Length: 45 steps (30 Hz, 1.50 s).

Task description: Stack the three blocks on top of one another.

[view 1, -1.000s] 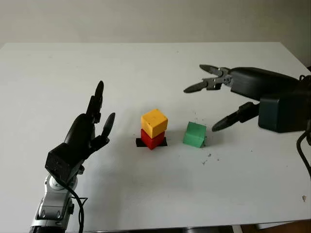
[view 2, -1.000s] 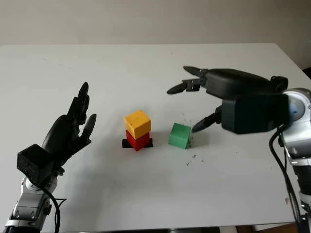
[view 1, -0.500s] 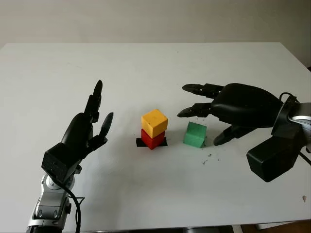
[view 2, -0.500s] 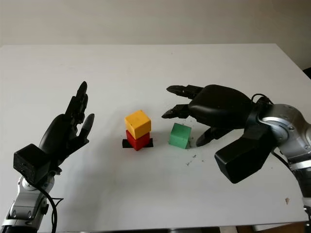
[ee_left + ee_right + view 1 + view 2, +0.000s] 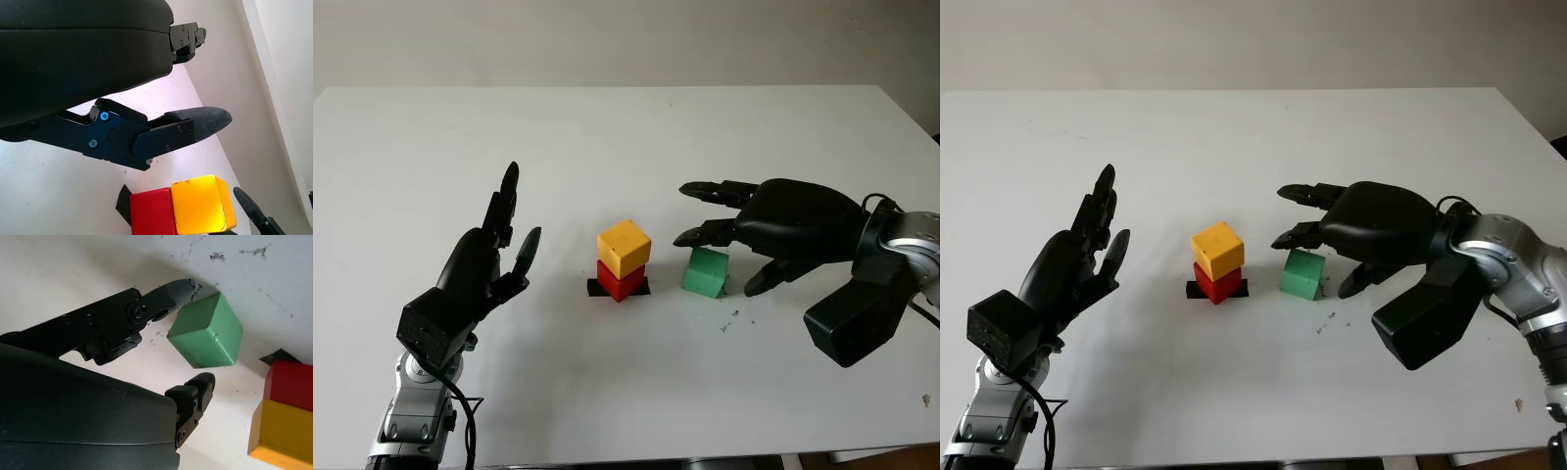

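The green block (image 5: pixel 706 272) stands on the table (image 5: pixel 607 392), just beside the yellow block (image 5: pixel 625 247) stacked on the red block (image 5: pixel 621 280). It appears rigid and light; opposite flat faces should be pinched. The right hand (image 5: pixel 773 227), open, is positioned around it without contact. The left hand (image 5: pixel 484 266) is held open, well apart.

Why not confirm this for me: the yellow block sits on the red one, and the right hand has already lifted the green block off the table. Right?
Not lifted. In the right wrist view the green block sits on the table, the open right hand around it. The yellow block does sit on the red block.
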Available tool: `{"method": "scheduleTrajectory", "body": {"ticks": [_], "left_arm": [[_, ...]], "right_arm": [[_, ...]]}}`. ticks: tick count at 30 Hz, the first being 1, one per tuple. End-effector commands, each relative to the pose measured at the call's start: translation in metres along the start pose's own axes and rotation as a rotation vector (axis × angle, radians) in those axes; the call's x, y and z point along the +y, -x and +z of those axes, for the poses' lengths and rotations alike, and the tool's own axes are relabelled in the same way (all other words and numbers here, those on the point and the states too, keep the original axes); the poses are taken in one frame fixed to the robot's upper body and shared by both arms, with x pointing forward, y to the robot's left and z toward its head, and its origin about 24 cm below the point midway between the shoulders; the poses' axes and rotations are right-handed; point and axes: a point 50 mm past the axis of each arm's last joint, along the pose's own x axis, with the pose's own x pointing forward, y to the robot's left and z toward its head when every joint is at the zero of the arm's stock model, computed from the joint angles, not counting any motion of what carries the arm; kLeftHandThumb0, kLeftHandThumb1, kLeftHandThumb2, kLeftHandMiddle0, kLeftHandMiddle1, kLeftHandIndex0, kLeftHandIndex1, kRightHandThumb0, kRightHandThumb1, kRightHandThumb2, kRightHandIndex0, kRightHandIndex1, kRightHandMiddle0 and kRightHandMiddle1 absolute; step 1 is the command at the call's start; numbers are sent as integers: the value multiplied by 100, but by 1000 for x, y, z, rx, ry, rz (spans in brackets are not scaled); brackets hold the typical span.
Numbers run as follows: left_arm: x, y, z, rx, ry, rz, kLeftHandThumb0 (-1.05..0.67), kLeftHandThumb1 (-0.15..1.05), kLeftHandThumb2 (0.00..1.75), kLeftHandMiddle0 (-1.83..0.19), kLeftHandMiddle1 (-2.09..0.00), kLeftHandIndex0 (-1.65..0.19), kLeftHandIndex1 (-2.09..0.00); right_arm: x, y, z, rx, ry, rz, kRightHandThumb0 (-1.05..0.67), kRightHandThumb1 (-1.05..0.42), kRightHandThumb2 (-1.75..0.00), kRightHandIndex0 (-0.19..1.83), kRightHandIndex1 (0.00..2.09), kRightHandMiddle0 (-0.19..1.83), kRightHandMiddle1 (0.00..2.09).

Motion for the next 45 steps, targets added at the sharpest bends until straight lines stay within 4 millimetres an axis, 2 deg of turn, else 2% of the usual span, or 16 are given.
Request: {"method": "scheduleTrajectory", "body": {"ticks": [1,12,20,25,27,30,34,40,45], "left_arm": [[1,1,2,-9,-3,2,-63,105,65,18,-5,16,-6],[0,3,2,7,0,2,-64,105,65,18,-6,17,-5],[0,4,1,15,-9,-5,-65,105,66,19,-5,18,-5],[0,4,1,12,-7,-8,-64,105,65,18,-5,18,-5],[0,4,1,15,-3,-8,-65,105,65,18,-6,18,-5],[0,4,1,18,-4,-6,-66,105,64,18,-6,18,-5],[0,4,1,13,-16,-11,-65,105,65,18,-5,19,-5],[-1,3,1,11,-12,-12,-64,105,65,18,-5,19,-5],[-2,2,1,10,-12,-10,-64,105,65,18,-5,19,-5]], "right_arm": [[-3,-3,-1,-7,16,-17,-43,-89,-6,3,6,41,19],[5,-11,-2,-38,-6,-77,-37,-99,-8,7,7,46,22],[7,-14,-1,-40,-35,-77,-40,-98,-5,8,7,51,26],[7,-15,-1,-46,-40,-98,-41,-97,-5,13,8,61,34],[7,-15,-1,-48,-37,-101,-40,-97,-5,15,8,65,49],[7,-15,-1,-48,-28,-98,-38,-96,-5,19,6,52,104],[7,-14,-1,-50,-28,-96,-38,-94,-5,23,7,49,133],[2,-12,-3,-35,-27,-79,-40,-94,-6,26,7,44,141],[-7,-11,-10,25,-115,-65,-42,-94,-5,27,7,43,141]]}}
